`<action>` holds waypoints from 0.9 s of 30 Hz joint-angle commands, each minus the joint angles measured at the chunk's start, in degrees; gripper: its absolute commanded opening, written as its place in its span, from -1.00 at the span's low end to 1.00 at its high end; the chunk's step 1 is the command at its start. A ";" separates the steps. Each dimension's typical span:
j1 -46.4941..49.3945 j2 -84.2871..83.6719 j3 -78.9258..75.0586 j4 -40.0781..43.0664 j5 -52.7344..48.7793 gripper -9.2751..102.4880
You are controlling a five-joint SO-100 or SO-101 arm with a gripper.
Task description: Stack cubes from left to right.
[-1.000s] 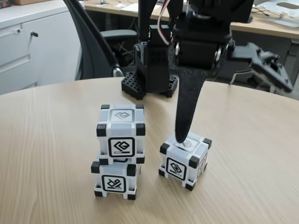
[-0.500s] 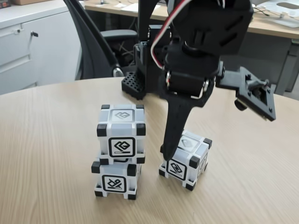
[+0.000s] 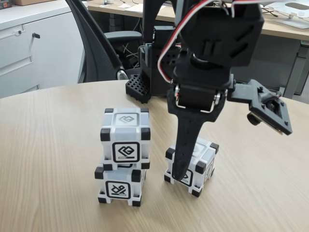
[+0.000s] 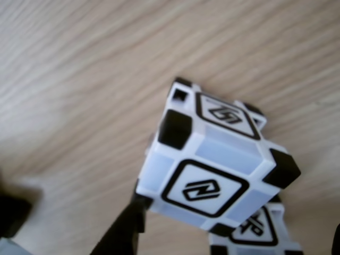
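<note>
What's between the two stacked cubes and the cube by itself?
Just bare table in the fixed view; nothing sits between the stack and the single cube.

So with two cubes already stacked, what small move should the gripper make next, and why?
Probably close on the lone cube. In the fixed view one black finger hangs in front of that cube, which sits on the table beside the two-cube stack, and the jaws look spread.

An office, round wooden table point(image 3: 48, 145) in front, black swivel chair point(image 3: 99, 46) just behind the table, white cabinet with drawers point(image 3: 34, 48) left of the chair, long desk with papers point(image 3: 120, 7) beyond the chair
</note>
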 commanded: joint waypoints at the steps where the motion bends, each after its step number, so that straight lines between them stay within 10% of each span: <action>1: 0.53 0.26 -1.23 -1.76 1.05 -0.16; 27: -0.53 1.58 -0.70 -3.25 5.27 -0.14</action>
